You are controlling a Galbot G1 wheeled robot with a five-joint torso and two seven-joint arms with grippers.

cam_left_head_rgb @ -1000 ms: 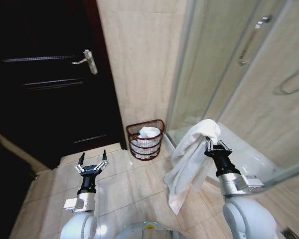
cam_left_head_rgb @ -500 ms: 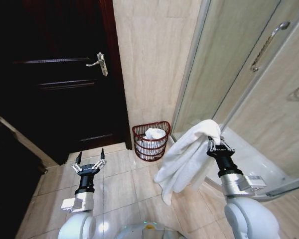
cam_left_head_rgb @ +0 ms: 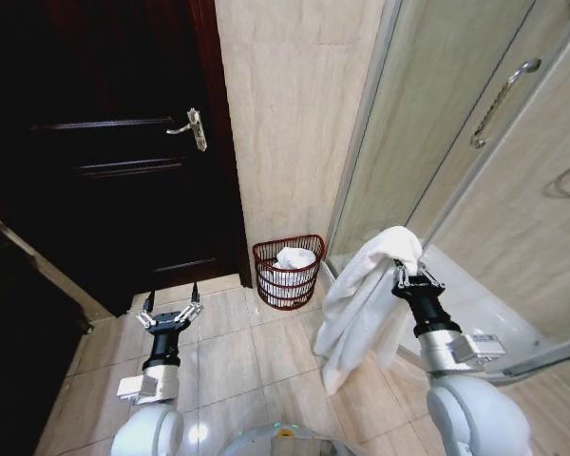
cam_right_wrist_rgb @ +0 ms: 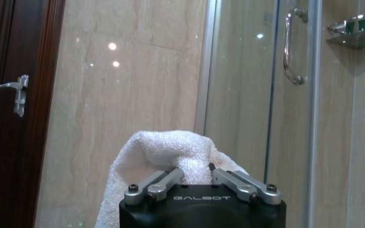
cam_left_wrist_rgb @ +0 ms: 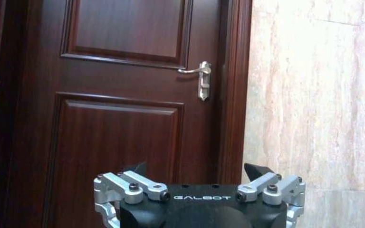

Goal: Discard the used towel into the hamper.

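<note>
A white towel hung in long folds from the right pincer at centre right of the frame, its top bunched over the pincer, which was pinched tight on a fold of the cloth. The wrist view from that arm showed the same grip: the fingers pressed in on the towel, the rest falling away below. Held high like that, the cloth's lower end appeared to hang free of the tiled floor, which looked the reason for the raised arm.

The hamper, a small reddish-brown wire basket, stood on the floor at centre frame against the foot of the beige tiled wall, just beside the shower enclosure's glass door and near the dark wooden door. Something white already lay inside it. The towel hung well apart from it, to the right and above, so the drop was not yet made.

The left pincer waited at lower left with its fingers spread wide and nothing between them, pointed toward the wooden door and its lever handle.
</note>
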